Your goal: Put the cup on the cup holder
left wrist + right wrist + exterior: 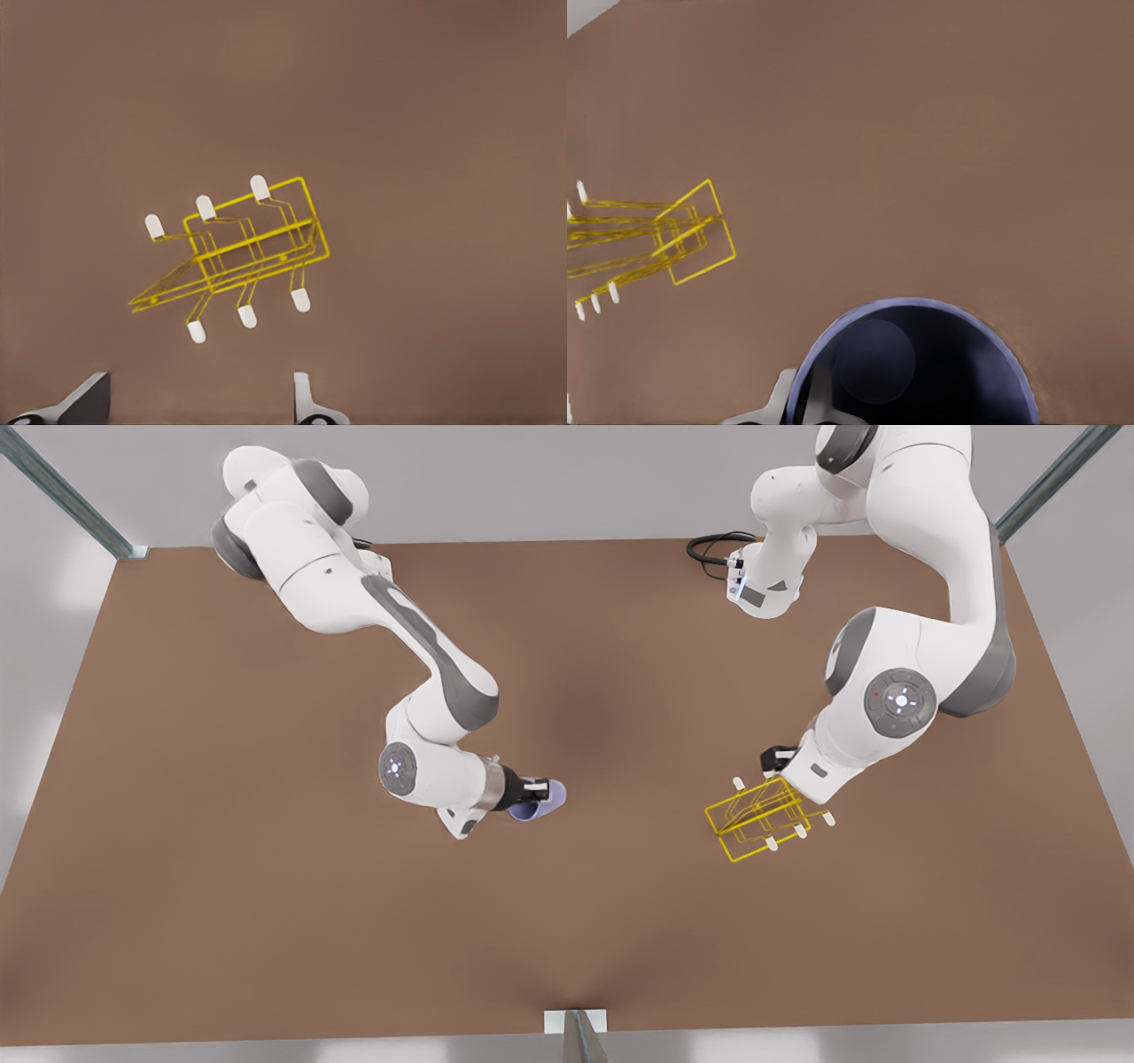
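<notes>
1. Stretching wide on every side, the brown table gives both arms free room; its edges and the metal frame posts lie well away from either claw.
2. Right gripper is on the arm at the front view's left, low over the middle of the table, pinching the cup at its rim. In the right wrist view the cup sits right at the claw with its mouth open to the camera, and one finger reaches inside the wall.
3. Bare table runs from that claw to the cup holder, which stands well apart from the cup, toward the front view's right.
4. Left gripper hangs just above the cup holder, its fingers spread and holding nothing; the rack lies just ahead of the fingertips, apart from them.
5. White-capped prongs slant out from both sides of the yellow wire base.
</notes>
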{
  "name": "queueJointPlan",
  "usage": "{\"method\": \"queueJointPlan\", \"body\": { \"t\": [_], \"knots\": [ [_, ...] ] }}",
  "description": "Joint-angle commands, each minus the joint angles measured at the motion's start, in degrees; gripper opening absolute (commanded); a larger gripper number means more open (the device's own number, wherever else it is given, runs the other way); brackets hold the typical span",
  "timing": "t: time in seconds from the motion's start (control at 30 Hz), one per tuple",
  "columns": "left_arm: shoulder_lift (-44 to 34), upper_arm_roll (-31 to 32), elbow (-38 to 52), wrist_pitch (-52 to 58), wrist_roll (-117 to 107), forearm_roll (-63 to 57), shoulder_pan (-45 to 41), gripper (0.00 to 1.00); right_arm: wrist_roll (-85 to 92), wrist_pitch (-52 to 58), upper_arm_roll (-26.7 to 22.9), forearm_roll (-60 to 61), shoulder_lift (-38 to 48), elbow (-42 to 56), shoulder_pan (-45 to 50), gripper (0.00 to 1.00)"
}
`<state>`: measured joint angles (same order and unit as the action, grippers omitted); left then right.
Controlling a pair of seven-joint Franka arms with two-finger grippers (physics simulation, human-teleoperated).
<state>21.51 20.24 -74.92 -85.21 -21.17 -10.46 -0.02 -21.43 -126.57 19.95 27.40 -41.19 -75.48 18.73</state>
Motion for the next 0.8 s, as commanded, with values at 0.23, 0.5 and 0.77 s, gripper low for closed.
{"method": "queueJointPlan", "body": {
  "t": [0.23,0.5,0.77],
  "knots": [
    [-0.5,0.9,0.1,0.4,-0.4,-0.1,-1.2,1.0,-23.5,-16.4,-4.2,27.2,-12.2,14.7,15.1,0.21],
    [-0.5,0.3,1.7,1.4,-16.1,5.6,0.2,1.0,-22.8,-18.4,-4.0,27.8,-16.9,16.9,10.7,0.21],
    [6.1,0.8,8.1,-10.1,-96.7,11.4,-8.8,1.0,-20.8,-18.5,-4.0,27.9,-20.1,17.1,10.8,0.21]
  ]
}}
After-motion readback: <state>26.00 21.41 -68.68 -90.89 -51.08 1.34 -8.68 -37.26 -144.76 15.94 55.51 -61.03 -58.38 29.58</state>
